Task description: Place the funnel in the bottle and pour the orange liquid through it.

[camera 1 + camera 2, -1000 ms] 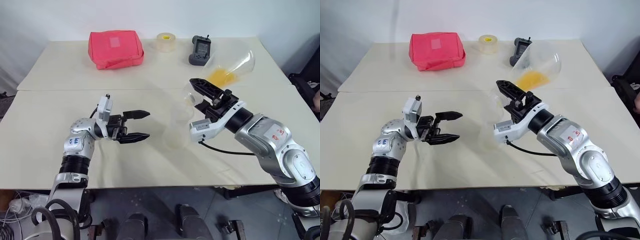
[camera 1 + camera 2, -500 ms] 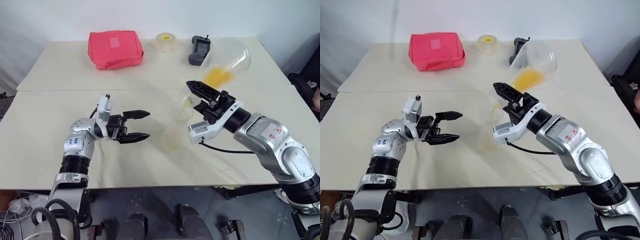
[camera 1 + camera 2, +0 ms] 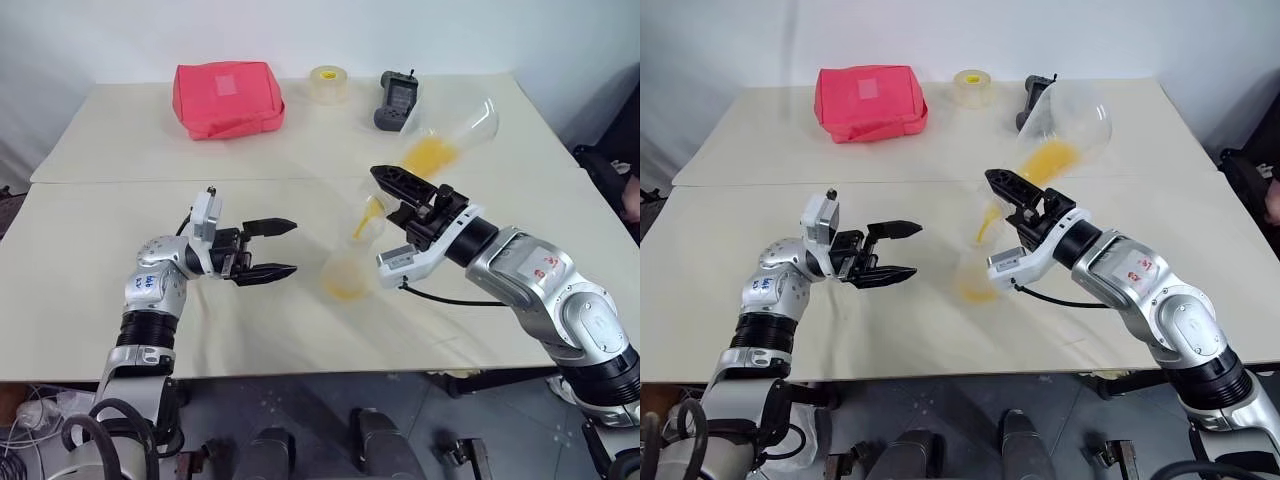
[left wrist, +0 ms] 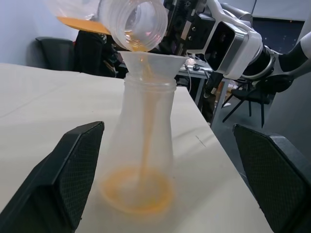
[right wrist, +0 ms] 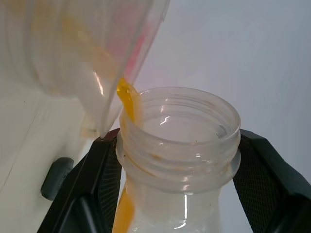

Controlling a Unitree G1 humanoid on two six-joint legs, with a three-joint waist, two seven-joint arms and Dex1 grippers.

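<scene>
— Two cream tables sit pushed together under a pale wall. What stands on them?

— Near the middle stands the bottle, clear plastic, broad at the base and narrowing to a ribbed neck. The funnel sits in its mouth, thin and see-through, with a wide round rim.

— And the orange liquid?

— Part of it lies as a shallow pool in the bottle's base, fed by a thin stream running down from the funnel. The rest is in a rounded clear vessel, tipped steeply with its threaded mouth over the funnel.

— Who holds that vessel?

— The right gripper is clamped around its neck, black textured fingers on either side.

— The other claw?

— The left gripper has its fingers spread wide and grips nothing; it hangs level just beside the bottle, pointing at it, apart from it.

— Anything at the far edge?

— A soft red pouch, a roll of clear tape and a dark handheld device, well apart from the pouring.
</scene>
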